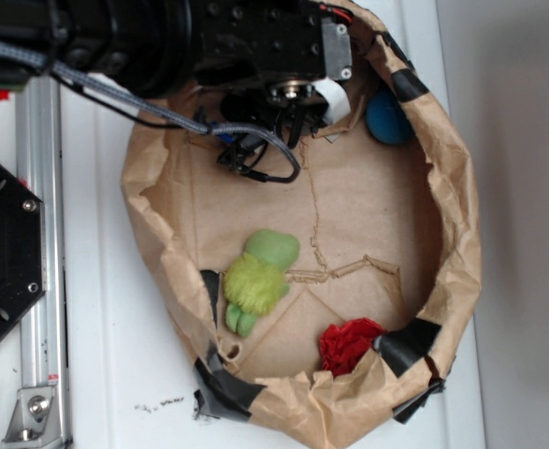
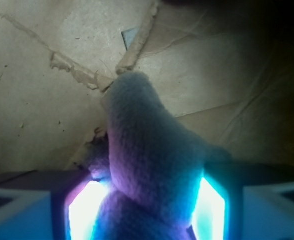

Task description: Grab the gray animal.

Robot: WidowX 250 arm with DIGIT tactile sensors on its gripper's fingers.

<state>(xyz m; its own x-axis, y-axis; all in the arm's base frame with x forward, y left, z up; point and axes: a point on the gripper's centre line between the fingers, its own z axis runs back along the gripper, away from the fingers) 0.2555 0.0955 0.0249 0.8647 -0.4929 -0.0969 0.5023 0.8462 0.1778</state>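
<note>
The gray animal [image 2: 147, 145] fills the middle of the wrist view, a fuzzy gray plush reaching up from between the two glowing pads. My gripper [image 2: 147, 202] is shut on it, the pads [image 2: 86, 210] pressing its lower part from both sides above the brown paper floor. In the exterior view the gripper [image 1: 252, 155] hangs under the black arm at the back of the paper-lined basin. The arm and its cables hide the gray animal there.
A crumpled brown paper wall [image 1: 456, 253] rings the basin. Inside lie a lime-green plush [image 1: 258, 281] at front left, a red crumpled item [image 1: 349, 344] at front right and a blue ball [image 1: 387, 117] at back right. A metal rail [image 1: 40, 234] and black plate [image 1: 3, 253] stand left.
</note>
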